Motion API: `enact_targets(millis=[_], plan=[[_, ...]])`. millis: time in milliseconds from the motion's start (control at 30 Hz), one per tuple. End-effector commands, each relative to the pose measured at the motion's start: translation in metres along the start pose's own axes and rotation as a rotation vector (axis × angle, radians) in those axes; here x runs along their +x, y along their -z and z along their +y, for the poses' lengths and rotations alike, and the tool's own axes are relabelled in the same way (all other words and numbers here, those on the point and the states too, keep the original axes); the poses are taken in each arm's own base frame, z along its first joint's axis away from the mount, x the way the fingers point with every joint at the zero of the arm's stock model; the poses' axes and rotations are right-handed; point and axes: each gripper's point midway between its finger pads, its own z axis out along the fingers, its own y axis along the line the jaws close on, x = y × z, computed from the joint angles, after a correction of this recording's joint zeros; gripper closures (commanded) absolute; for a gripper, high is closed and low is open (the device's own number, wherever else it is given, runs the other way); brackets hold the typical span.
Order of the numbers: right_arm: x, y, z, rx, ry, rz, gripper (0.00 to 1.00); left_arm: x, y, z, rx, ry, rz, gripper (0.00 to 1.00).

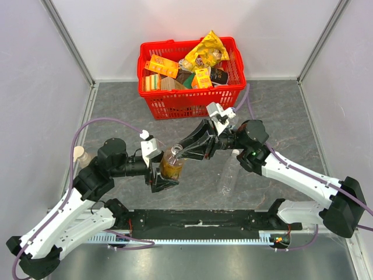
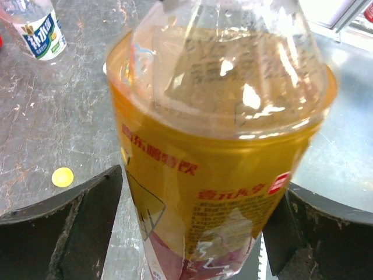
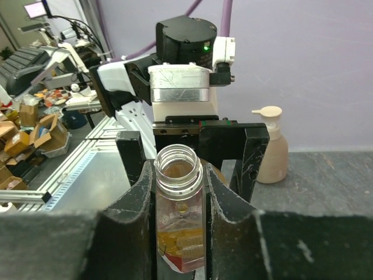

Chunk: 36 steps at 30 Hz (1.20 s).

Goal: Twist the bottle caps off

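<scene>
While the left gripper [image 2: 201, 192] has its two dark, scuffed fingers [image 2: 87, 221] open around the lower body of the tea bottle [image 2: 221, 175], that bottle stands roughly upright over the middle of the worktop [image 1: 280, 116], nearer its near edge than its far one. It is clear, thin-walled plastic with a domed shoulder, is empty and wears a glossy yellow wrap label with red print. Its threaded, ringed mouth is bare and open. The right gripper [image 3: 179, 175] reaches in from the right, its curved black fingers drawn narrowly together against either side of the neck, with no gap visible. A yellow cap [image 2: 62, 177], small, round and flat, lies loose on the mottled grey surface just beside the left gripper's finger. A clear bottle [image 1: 229, 172] lies right of centre. A beige pump bottle [image 3: 271, 149] stands at the left edge. A red lattice basket [image 1: 186, 105] of packets sits mid far edge.
</scene>
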Motion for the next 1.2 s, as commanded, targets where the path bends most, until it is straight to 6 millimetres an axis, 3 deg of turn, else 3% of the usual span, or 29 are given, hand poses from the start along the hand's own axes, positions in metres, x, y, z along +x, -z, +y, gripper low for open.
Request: enact_targets(millis=[0,333,667,933,1167], plan=[[-0.007,-0.001,0.001,0.026,0.037,0.014,1.0,-0.01,0.0,0.009,-0.045,-0.052,-0.029,0.05],[0.047,0.018,-0.041,0.207,0.067,0.226,1.0,-0.012,0.018,0.031,-0.224,-0.082,-0.034,0.03],[0.091,0.038,-0.109,0.475,0.098,0.377,1.0,-0.002,0.022,0.044,-0.303,-0.07,-0.015,0.04],[0.09,0.038,-0.154,0.64,0.134,0.331,1.0,0.016,0.02,0.061,-0.376,-0.045,0.035,0.05],[0.09,0.025,-0.183,0.689,0.129,0.249,1.0,0.024,0.033,0.088,-0.551,-0.015,0.04,0.05]])
